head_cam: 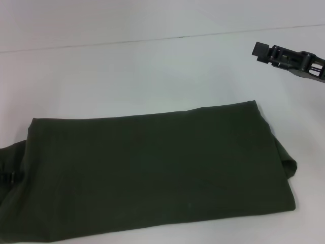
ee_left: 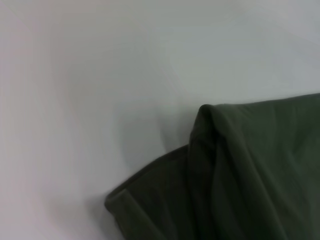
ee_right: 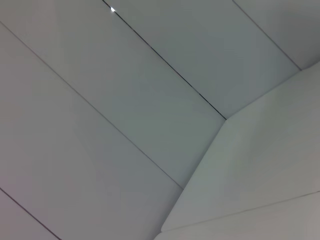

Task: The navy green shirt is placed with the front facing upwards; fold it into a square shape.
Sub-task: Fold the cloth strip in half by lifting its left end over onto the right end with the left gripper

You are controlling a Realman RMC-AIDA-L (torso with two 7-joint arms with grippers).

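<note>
The shirt (head_cam: 152, 173) is lying folded on the white table (head_cam: 127, 71), forming a wide dark green slab with only plain fabric facing up and no lettering showing. Its far edge is running straight, while at its right end the layers are bulging out in a rounded fold just past the top layer's corner. At the shirt's left end the cloth is spilling beyond the neat edge toward the picture's border, and a small dark part (head_cam: 10, 177) of the left gripper is showing over the fabric there. The left wrist view is looking down on a corner of the shirt (ee_left: 250, 175), where a raised, creased fold is standing over a lower layer that is spreading flat onto the table (ee_left: 100, 75). The left gripper itself is not showing in that view. The right gripper (head_cam: 261, 51) is hanging in the air beyond the shirt's far right corner, well apart from it, holding nothing; how far its fingers are parted cannot be told. The right wrist view is showing only pale flat panels (ee_right: 150, 125).
</note>
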